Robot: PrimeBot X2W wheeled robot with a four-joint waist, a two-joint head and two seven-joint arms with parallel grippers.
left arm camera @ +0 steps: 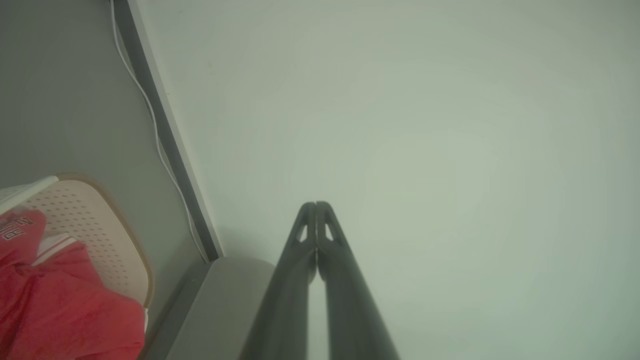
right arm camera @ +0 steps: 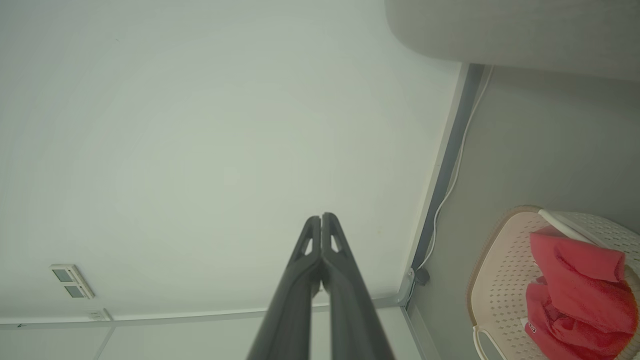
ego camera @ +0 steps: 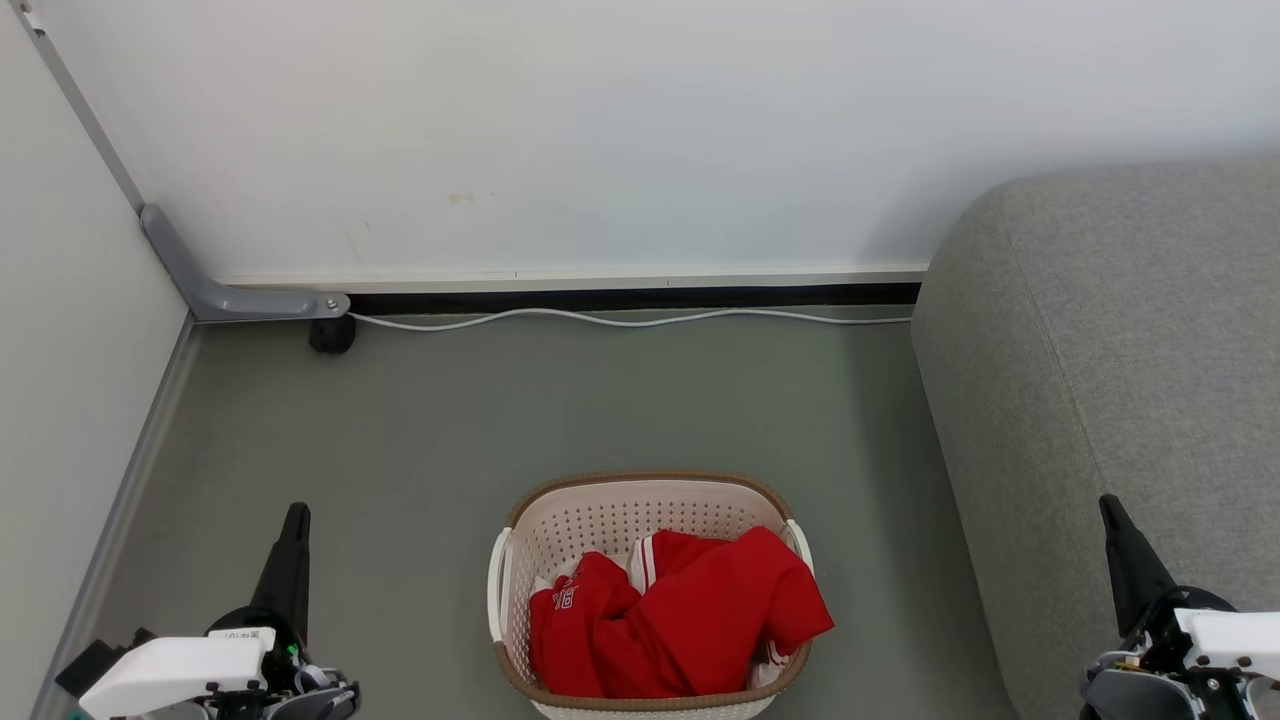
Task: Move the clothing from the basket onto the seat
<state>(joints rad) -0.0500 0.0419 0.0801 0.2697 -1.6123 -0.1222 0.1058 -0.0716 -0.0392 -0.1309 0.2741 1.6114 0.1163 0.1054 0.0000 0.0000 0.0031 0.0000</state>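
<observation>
Lying bunched in the basket (ego camera: 640,482), the red clothing (ego camera: 680,625) spreads across its width, one fold draped over the right rim. It sits between the left claw (ego camera: 296,515) and right claw (ego camera: 1108,508), inward of each and well apart from both; the left looks slightly nearer. Both claws are pinched closed, empty. The grey seat (ego camera: 1120,350) stands rightward, beside the right claw.

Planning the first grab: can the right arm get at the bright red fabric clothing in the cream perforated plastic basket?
Probably yes: the red clothing lies heaped uncovered in the open-topped basket, and nothing stands between it and the shut right gripper.
</observation>
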